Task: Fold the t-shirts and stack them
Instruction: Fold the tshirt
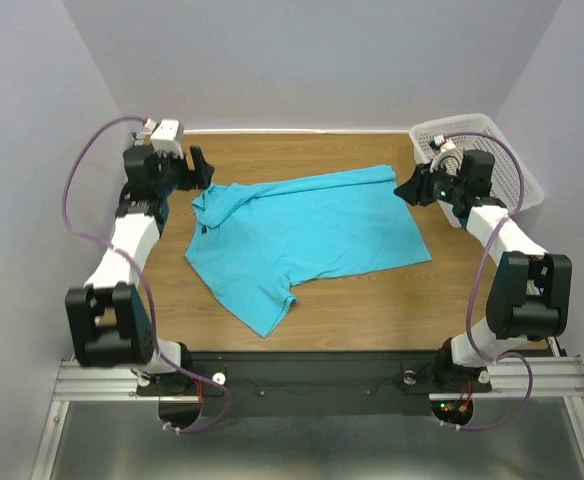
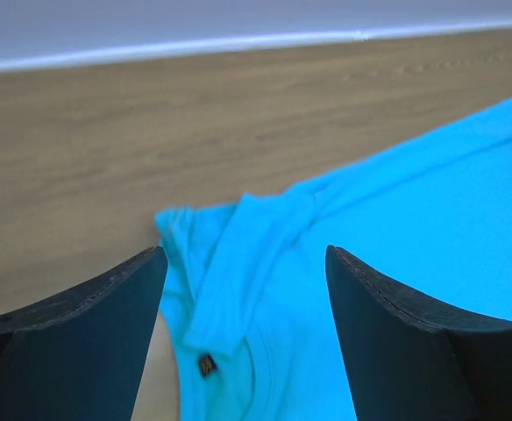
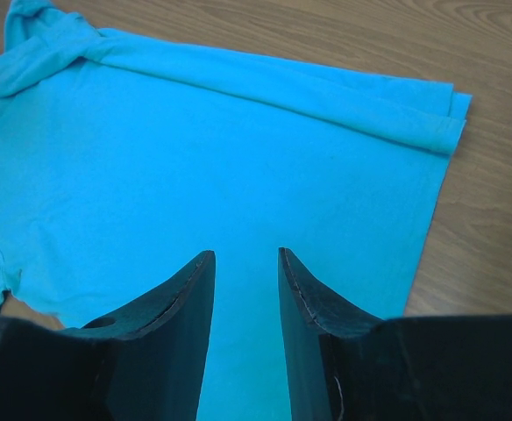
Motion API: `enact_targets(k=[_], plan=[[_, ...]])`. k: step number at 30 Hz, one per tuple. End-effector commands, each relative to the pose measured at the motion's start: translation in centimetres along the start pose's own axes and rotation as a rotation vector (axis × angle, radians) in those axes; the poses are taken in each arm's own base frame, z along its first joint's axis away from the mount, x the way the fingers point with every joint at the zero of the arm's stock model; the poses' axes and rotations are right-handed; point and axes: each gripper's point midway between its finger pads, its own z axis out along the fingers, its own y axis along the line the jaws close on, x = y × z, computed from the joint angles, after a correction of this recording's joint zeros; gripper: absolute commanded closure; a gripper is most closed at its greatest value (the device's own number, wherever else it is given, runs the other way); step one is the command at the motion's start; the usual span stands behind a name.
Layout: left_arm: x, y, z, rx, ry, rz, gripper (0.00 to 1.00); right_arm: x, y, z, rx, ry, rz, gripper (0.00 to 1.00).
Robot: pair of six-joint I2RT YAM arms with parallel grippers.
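Matte black fingers (image 2: 81, 342) of the left gripper (image 2: 245, 254) are seen spread wide, with nothing between them. They are held near the collar end of the shirt (image 2: 414, 219), where the thin turquoise fabric is bunched into soft rolls and a small dark label (image 2: 206, 363) is exposed. The right gripper (image 3: 245, 254) is held empty above the opposite end of the shirt, its curved, tapering jaws set at a narrow gap. There a folded edge is laid along the far side as a long, smooth double layer. The shirt is spread mostly flat on the wood-grain table (image 1: 372, 310), between the two arms, with one short sleeve pointed toward the near edge. A white perforated plastic basket (image 1: 517, 170) is set at the far right corner.
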Motion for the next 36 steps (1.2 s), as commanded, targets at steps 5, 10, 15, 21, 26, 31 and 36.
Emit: enact_targets(k=[5, 10, 15, 21, 26, 31, 36], plan=[[3.7, 0.1, 9.4, 0.107, 0.256, -0.062, 0.18, -0.7, 0.2, -0.1, -0.004, -0.027, -0.048, 0.59], [6.3, -0.1, 12.2, 0.068, 0.348, -0.006, 0.19, -0.1, 0.0, 0.0, -0.004, -0.017, -0.038, 0.59], [8.1, 1.2, 14.0, -0.041, 0.396, 0.035, 0.21, 0.1, -0.1, 0.1, -0.007, -0.012, -0.032, 0.59], [9.2, 1.6, 15.2, -0.083, 0.426, 0.070, 0.24, 0.3, -0.1, 0.1, -0.008, -0.010, -0.027, 0.59], [9.5, 1.2, 15.9, -0.058, 0.439, 0.077, 0.30, 0.4, -0.2, 0.1, -0.008, -0.008, -0.024, 0.59], [10.1, -0.2, 16.2, 0.007, 0.458, 0.076, 0.37, 0.4, -0.3, 0.0, -0.004, -0.009, -0.023, 0.59], [10.6, -1.2, 16.2, 0.053, 0.472, 0.071, 0.49, 0.3, -0.3, -0.1, -0.004, -0.010, -0.019, 0.59]])
